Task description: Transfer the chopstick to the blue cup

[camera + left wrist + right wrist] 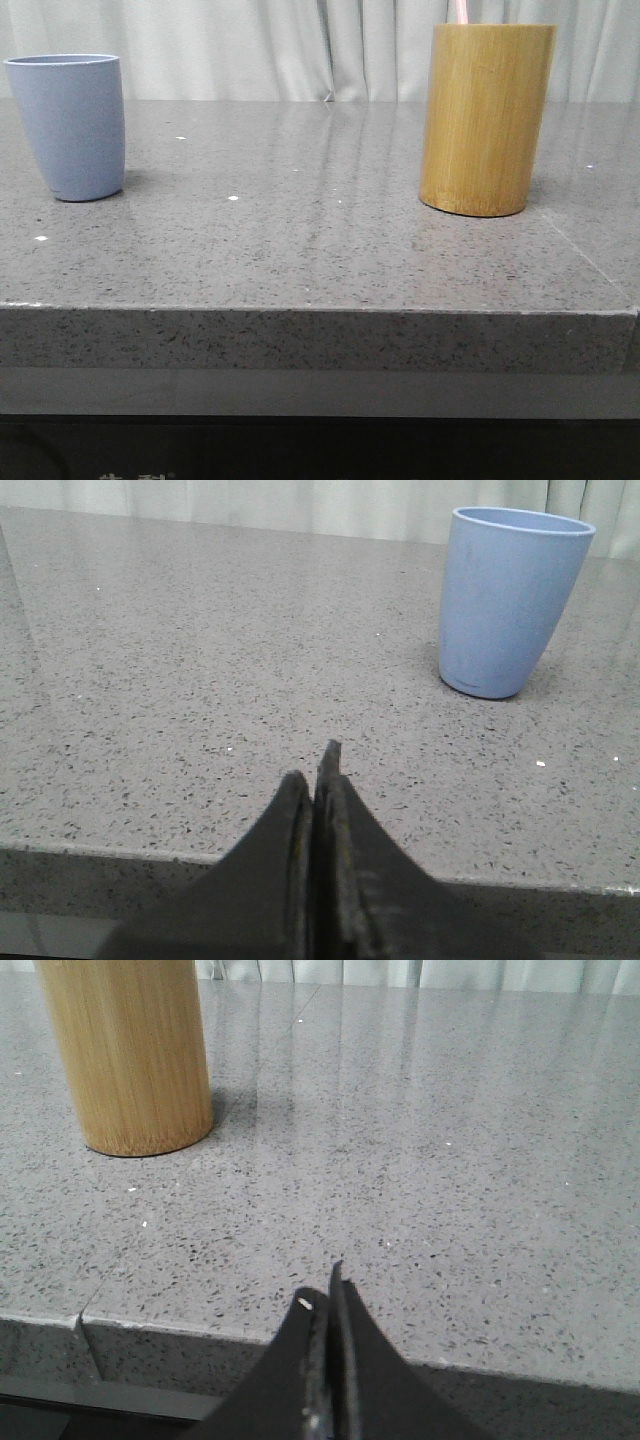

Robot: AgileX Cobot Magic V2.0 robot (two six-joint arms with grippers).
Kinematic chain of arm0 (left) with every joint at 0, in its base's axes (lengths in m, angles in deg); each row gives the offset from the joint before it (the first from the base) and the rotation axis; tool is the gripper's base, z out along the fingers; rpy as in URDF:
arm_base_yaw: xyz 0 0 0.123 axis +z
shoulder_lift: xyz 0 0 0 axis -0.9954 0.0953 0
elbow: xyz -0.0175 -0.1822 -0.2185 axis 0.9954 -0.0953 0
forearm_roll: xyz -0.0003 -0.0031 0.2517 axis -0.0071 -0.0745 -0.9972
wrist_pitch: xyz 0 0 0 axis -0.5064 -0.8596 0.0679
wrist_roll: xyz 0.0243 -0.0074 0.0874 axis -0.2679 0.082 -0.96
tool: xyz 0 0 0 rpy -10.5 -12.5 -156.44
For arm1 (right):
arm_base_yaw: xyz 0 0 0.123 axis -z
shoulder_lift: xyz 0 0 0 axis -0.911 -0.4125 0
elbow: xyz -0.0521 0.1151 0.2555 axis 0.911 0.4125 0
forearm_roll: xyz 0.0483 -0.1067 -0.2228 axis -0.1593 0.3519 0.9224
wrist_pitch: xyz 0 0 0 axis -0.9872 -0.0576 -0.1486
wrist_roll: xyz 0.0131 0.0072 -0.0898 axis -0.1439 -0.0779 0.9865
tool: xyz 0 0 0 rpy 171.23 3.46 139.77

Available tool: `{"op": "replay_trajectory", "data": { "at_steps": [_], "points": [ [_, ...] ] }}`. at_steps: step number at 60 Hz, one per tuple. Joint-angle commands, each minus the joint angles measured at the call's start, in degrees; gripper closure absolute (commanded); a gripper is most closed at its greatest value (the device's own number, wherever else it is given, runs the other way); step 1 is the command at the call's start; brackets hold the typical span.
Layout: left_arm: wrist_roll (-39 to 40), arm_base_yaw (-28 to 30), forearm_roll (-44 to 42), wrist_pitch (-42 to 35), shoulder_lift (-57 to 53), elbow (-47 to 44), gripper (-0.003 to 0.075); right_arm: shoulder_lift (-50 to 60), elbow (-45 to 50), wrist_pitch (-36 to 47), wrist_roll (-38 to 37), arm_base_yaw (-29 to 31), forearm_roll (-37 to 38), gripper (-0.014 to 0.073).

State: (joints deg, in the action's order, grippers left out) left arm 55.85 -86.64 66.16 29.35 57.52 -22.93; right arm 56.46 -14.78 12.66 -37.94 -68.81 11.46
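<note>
Chopstick [461, 11] shows as a short pale pink tip poking up out of the tall bamboo cylinder [487, 118], leaning a little toward the left at the rim; the rest of it is down inside and hidden.

Biggest thing in the room is the grey speckled stone table [300, 250], with its thick front edge facing me and a pale curtain [270, 45] hanging behind it. On the right side of the table stands the bamboo cylinder, upright, tan and grained. Well apart from it, over on the left side, stands the blue cup [70, 125], upright too, shorter than the cylinder and tapering toward its base, mouth up; I cannot see into it.

The left gripper [322, 785] sits low at the near edge of the table, its dark fingers pressed together with nothing between them, the blue cup ahead of it. The right gripper [325, 1300] is likewise at the near edge, fingers pressed together on nothing, with the bamboo cylinder ahead of it.
</note>
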Motion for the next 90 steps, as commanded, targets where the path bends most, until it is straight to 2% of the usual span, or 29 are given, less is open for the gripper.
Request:
{"op": "replay_trajectory", "data": {
  "at_steps": [1, 58, 67, 82, 90],
  "points": [
    [0.4, 0.1, 0.4, -4.8, -1.3, -0.4, 0.0739, 1.2, -0.3, 4.1, 0.1, 0.3, 0.2, 0.0694],
    [0.4, 0.1, 0.4, -4.9, -1.3, -0.4, 0.0739, 1.2, -0.3, 4.2, 0.1, 0.3, 0.0, 0.0694],
    [0.5, 0.1, 1.9, -5.6, -1.3, -0.4, 0.0739, 1.2, -0.3, 6.2, 0.1, 0.3, -1.5, 0.0694],
    [0.5, 0.1, 1.9, -16.1, -1.3, 0.2, 0.0739, 1.2, -6.1, 6.5, 0.1, 0.3, -2.8, 0.0694],
    [0.5, 0.1, 1.9, -15.5, -1.1, 5.9, 0.0739, 1.2, -12.8, 3.7, 0.2, 0.3, -2.7, 0.0694]
  ]
}}
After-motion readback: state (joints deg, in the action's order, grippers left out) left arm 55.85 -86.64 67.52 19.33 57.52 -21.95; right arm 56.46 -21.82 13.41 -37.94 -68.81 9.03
